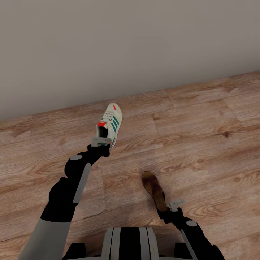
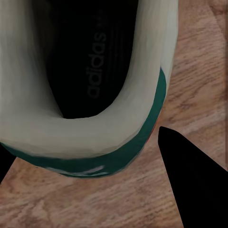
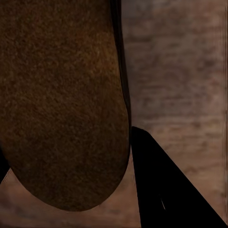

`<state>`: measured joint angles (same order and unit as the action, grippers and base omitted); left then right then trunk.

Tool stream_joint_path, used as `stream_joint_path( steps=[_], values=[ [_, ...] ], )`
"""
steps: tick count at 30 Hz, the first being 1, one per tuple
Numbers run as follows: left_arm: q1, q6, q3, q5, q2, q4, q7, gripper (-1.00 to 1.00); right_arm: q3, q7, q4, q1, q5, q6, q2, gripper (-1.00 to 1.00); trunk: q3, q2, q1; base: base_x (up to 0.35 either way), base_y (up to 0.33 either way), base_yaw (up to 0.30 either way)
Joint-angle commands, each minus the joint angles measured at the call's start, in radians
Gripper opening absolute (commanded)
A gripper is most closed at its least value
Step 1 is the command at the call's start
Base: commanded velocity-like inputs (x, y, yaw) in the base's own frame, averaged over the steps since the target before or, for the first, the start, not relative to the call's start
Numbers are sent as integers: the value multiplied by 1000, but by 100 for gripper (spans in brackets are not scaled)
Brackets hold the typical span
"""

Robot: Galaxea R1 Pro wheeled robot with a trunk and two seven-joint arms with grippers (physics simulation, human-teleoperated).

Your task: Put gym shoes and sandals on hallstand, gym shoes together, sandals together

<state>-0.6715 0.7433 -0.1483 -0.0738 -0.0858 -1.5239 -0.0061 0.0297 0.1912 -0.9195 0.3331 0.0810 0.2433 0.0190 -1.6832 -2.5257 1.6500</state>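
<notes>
The left claw (image 1: 100, 141) is clamped on the heel of a sneaker (image 1: 110, 125), near the far wall; the right claw (image 1: 174, 204) is clamped on a sandal (image 1: 154, 190), nearer. Both grips look thin at the heel, so either shoe could swing and drop to the floor (image 1: 202, 126).

Plain grey-beige wall (image 1: 130, 43) behind, bare, meeting floorboards along slanted line rising to right.

Even, soft light, faint shadows (wrist close-ups blurred), no glare
</notes>
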Motion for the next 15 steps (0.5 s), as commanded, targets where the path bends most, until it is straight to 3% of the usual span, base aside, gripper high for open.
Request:
stream_joint_path(
  steps=[1, 10, 15],
  values=[
    [0, 5, 0, -6, 0, -1, 2, -100, 0, 2, -3, 0, 5, 7, 1, -100, 3, 0, -1, 0, 0, 0],
    [1, 5, -1, -7, 1, 4, 2, -100, -9, -1, -8, 0, 2, 17, -1, -100, 38, 2, -5, 0, 0, 0],
    [3, 5, -1, -9, 1, 4, 2, -100, -95, -2, -23, 1, -2, 19, -4, -100, 58, 3, -7, 0, 0, 0]
  ],
)
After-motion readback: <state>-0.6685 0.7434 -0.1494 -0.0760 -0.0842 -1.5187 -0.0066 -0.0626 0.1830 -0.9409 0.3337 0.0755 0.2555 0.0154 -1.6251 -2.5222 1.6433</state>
